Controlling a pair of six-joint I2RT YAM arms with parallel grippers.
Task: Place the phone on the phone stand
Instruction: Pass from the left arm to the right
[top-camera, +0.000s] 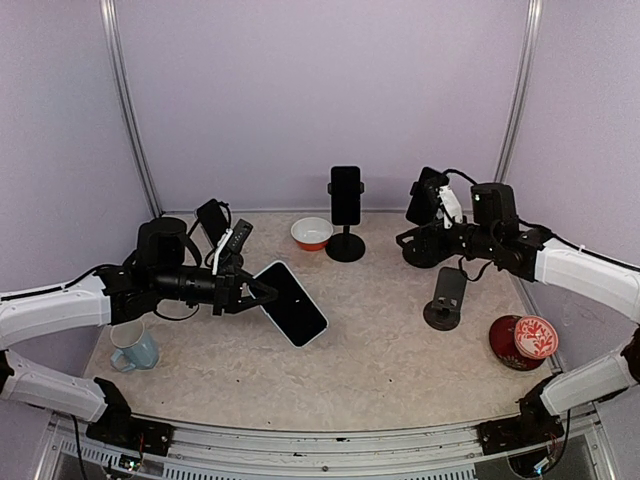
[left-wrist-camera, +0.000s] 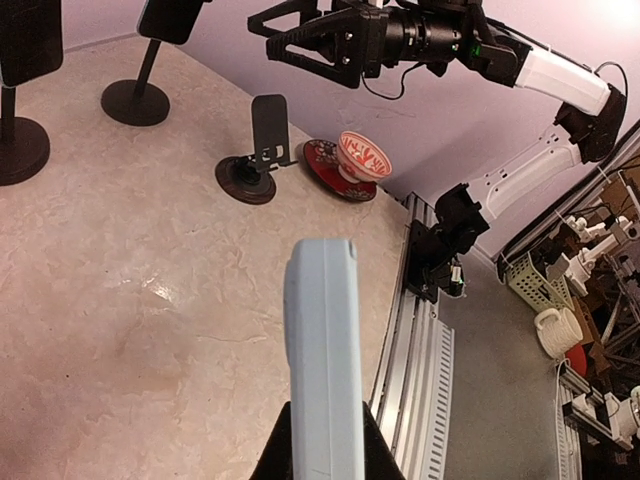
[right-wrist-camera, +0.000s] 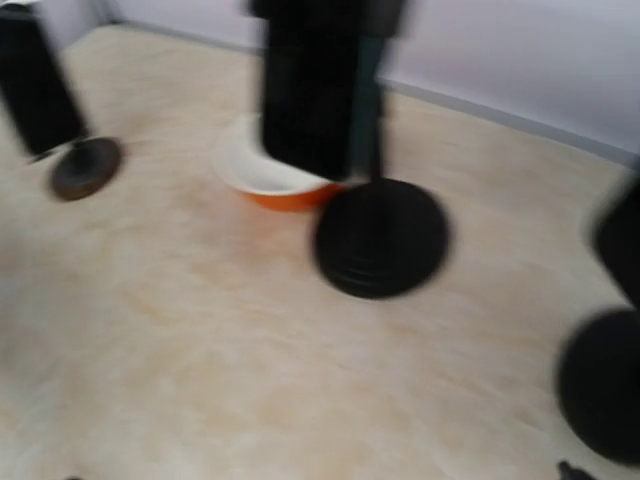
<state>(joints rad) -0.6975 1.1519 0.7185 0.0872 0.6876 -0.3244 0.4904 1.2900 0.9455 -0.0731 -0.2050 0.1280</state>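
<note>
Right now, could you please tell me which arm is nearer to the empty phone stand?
Right. The right arm, jaws open, hangs just behind the empty phone stand; the left arm, jaws shut on the phone, is far off to its left.

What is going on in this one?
The left end effector is shut on one edge of the phone and holds it tilted above the table. The empty phone stand sits on the right side of the table, and the phone is not on it yet. The right end effector is open and holds nothing, hovering beyond that stand, at the back right.
</note>
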